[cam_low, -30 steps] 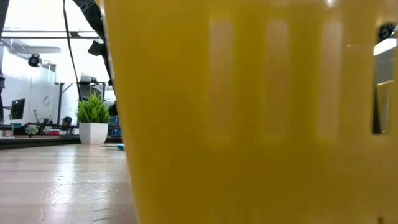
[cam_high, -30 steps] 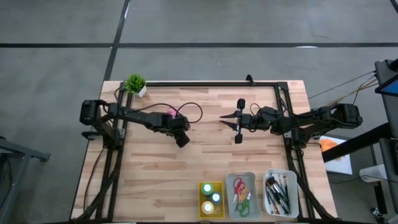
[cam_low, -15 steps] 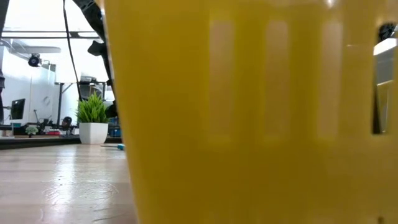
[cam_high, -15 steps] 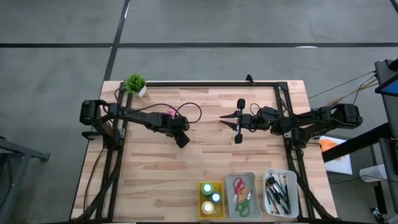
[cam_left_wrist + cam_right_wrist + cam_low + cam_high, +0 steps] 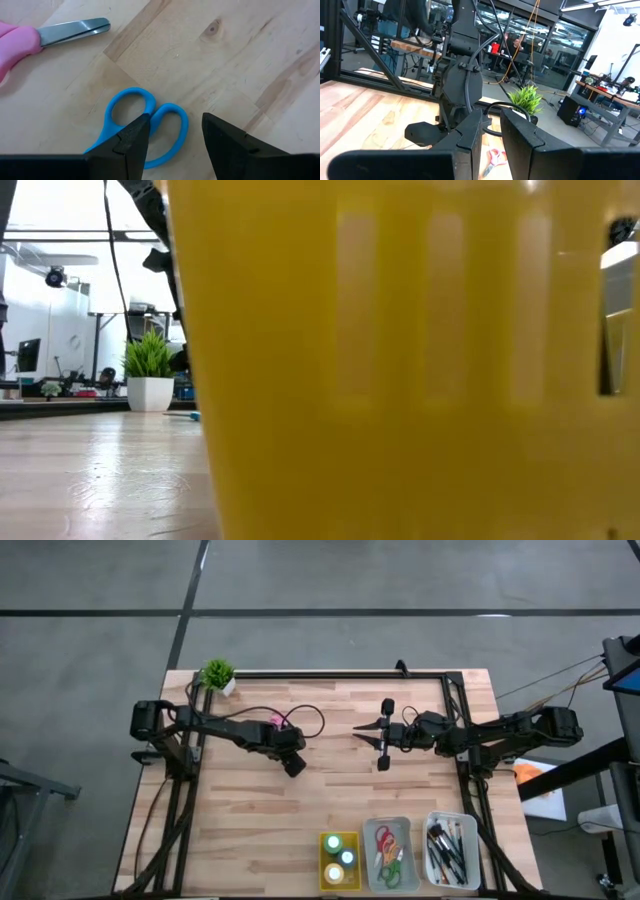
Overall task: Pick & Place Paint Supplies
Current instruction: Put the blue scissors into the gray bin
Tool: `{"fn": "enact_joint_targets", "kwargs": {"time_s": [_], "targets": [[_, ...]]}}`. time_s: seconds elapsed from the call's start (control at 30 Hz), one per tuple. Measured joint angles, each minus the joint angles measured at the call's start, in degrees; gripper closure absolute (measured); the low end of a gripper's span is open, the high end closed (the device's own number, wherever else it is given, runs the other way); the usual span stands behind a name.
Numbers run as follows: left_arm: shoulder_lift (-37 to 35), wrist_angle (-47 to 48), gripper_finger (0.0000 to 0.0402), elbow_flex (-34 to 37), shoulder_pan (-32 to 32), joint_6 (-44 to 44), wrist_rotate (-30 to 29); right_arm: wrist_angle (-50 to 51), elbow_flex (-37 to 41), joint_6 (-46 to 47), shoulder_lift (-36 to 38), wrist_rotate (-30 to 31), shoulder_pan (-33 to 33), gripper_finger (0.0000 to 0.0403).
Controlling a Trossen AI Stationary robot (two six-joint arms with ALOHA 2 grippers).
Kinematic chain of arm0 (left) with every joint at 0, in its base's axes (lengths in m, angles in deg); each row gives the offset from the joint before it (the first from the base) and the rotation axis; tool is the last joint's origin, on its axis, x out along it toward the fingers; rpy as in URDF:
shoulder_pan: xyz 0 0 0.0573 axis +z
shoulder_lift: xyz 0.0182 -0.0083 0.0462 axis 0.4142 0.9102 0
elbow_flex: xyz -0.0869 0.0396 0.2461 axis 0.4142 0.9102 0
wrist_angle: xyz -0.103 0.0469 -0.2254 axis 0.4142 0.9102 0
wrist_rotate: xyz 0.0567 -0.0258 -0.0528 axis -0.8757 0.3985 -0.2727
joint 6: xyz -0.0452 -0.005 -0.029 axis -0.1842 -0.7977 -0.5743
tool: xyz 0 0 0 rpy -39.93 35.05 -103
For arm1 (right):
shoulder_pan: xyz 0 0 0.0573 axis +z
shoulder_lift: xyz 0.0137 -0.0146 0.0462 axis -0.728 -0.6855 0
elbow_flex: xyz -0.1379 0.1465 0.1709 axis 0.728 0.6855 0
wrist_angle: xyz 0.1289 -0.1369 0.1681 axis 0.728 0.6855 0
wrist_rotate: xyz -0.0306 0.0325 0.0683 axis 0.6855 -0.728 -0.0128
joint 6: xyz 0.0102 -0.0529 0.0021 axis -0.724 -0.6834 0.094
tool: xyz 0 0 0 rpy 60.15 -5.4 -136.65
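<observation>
Blue-handled scissors (image 5: pixel 145 125) lie flat on the wooden table (image 5: pixel 250 820), and pink-handled scissors (image 5: pixel 30 37) lie beside them. My left gripper (image 5: pixel 172 120) points down over the blue handle, open. One finger stands over one loop, and the other loop shows in the gap. I cannot tell whether the fingers touch the handle. In the high view this gripper (image 5: pixel 292 766) hides the blue scissors. My right gripper (image 5: pixel 360 729) hovers level at mid-table, pointing toward the left arm. Its fingers stand a little apart around nothing (image 5: pixel 491 112).
At the near edge stand a yellow tray (image 5: pixel 324 862) with paint bottles, a grey tray (image 5: pixel 404 828) with scissors and a white tray (image 5: pixel 472 858) with brushes. A small potted plant (image 5: pixel 218 674) sits at the far left corner. The yellow tray's wall (image 5: pixel 400 360) fills the low view.
</observation>
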Motion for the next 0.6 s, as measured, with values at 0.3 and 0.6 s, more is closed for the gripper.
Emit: {"fn": "enact_joint_targets", "kwargs": {"time_s": [0.3,0.6], "targets": [[-0.55,0.05,0.0232,-0.67,-0.5,1.37,0.45,0.0,0.0,0.0,0.0,0.0,0.0,0.0336],[-0.8,0.81,0.0232,-1.03,-1.52,-0.46,0.67,0.0,0.0,0.0,0.0,0.0,0.0,0.0336]]}}
